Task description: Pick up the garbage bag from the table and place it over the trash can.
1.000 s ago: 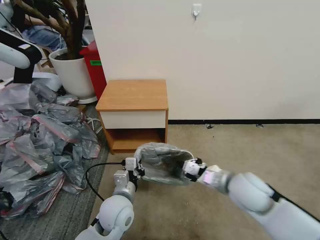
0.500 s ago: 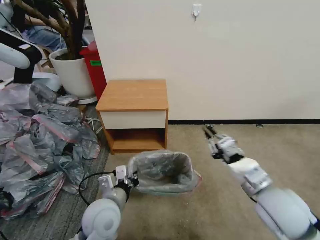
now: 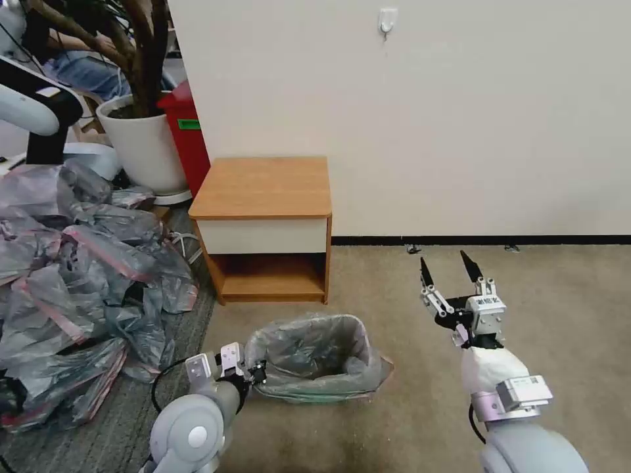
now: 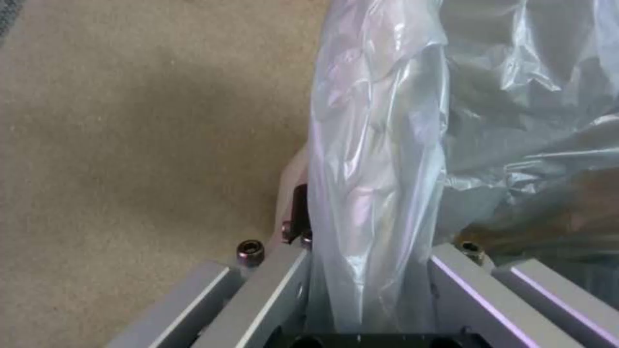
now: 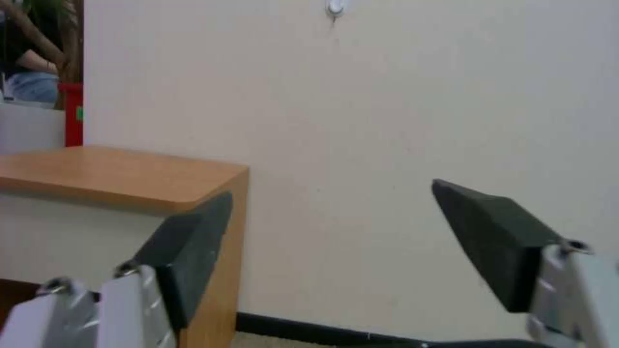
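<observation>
The garbage bag [image 3: 315, 355], thin grey plastic with a pink rim band, stands open and box-shaped on the carpet in front of the table [image 3: 266, 187]. The trash can is hidden beneath the plastic. My left gripper [image 3: 253, 372] is shut on the bag's left rim; in the left wrist view a fold of the bag [image 4: 374, 169] runs between the fingers [image 4: 284, 285]. My right gripper [image 3: 448, 268] is open and empty, raised to the right of the bag with its tips pointing at the wall. The right wrist view shows its black pads [image 5: 193, 241] wide apart before the wall, the left one over the table's edge.
A big heap of grey-pink bags [image 3: 79, 276] covers the floor at the left. Behind it stand a white plant pot [image 3: 144, 148] and a red bin [image 3: 187, 138]. A black cable [image 3: 164, 374] loops by my left arm. Open carpet [image 3: 565, 309] lies to the right.
My right gripper let go of the bag's right rim, drew back to the right and rose, open. My left gripper moved down and nearer with the rim, and the bag sank lower.
</observation>
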